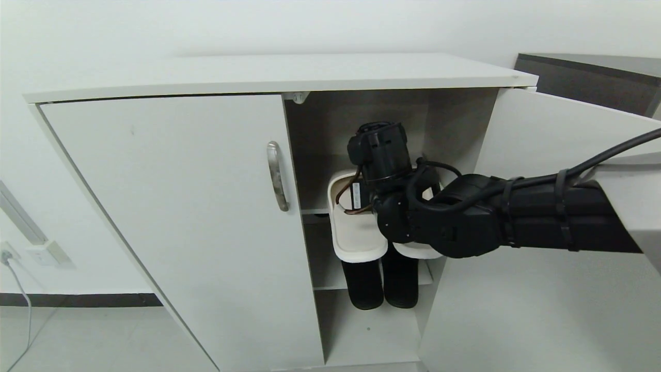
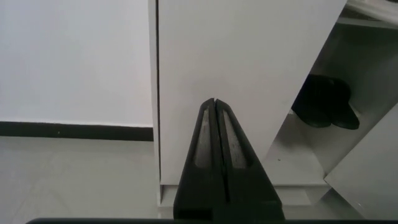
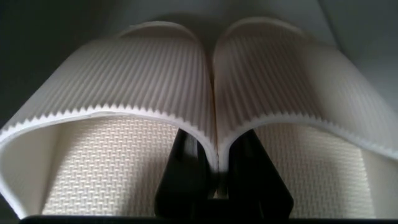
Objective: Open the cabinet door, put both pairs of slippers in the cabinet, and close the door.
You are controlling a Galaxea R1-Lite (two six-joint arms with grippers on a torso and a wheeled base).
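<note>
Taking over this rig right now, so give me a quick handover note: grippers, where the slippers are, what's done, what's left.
Left gripper: jaws shut, empty, facing the low part of the closed left door.
Right gripper: inside the white cabinet, jaws shut on the adjoining straps of the pair of ribbed white slippers at the upper shelf, heels past its front edge.
Pair of black slippers: on the shelf below.
Done: right door open, black pair stowed.
Left: release the white pair, withdraw the arm, close the right door.
</note>
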